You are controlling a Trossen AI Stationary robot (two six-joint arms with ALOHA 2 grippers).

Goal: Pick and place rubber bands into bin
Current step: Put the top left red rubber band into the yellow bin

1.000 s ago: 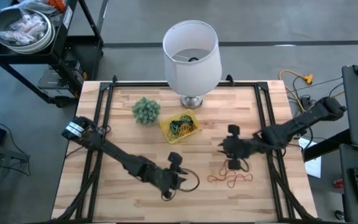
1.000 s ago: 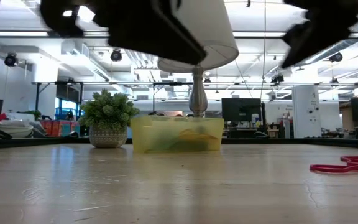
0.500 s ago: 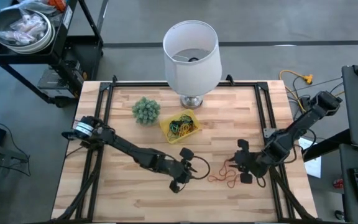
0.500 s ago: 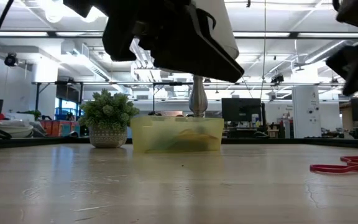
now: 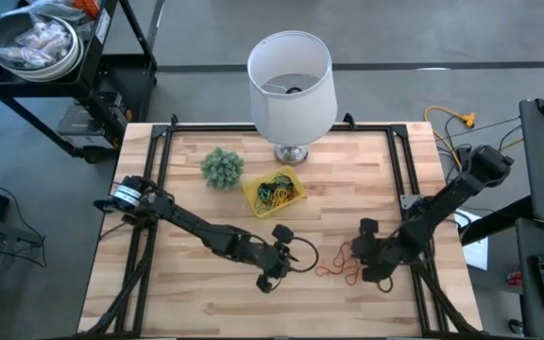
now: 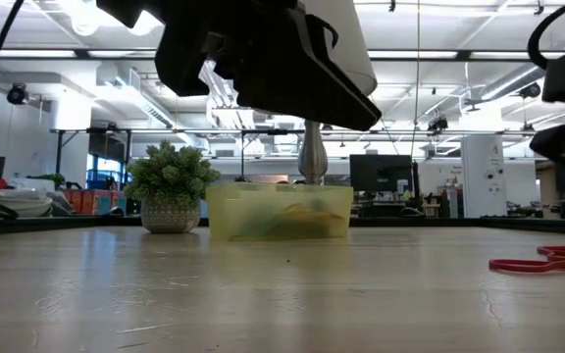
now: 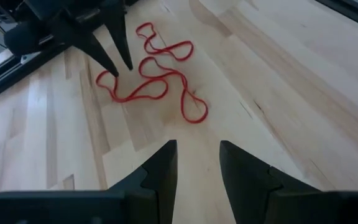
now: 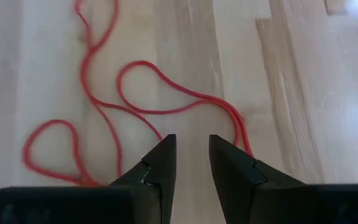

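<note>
A grey concrete floor [image 5: 395,38] surrounds the pale wooden plank table [image 5: 206,293]. A black metal cart [image 5: 111,57] stands beyond the table's far left corner. In the low view, long white ceiling lights [image 6: 439,54] cross a large open hall with dark monitors [image 6: 376,172].

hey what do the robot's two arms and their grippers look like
Both arms are dark, nearly black, built of slim jointed segments. The left arm has a silvery band at its base joint and a thin black cable looping beside the left gripper. The right arm is also all dark. The right gripper has two flat, tapering black fingers with small notches on their inner edges.
</note>
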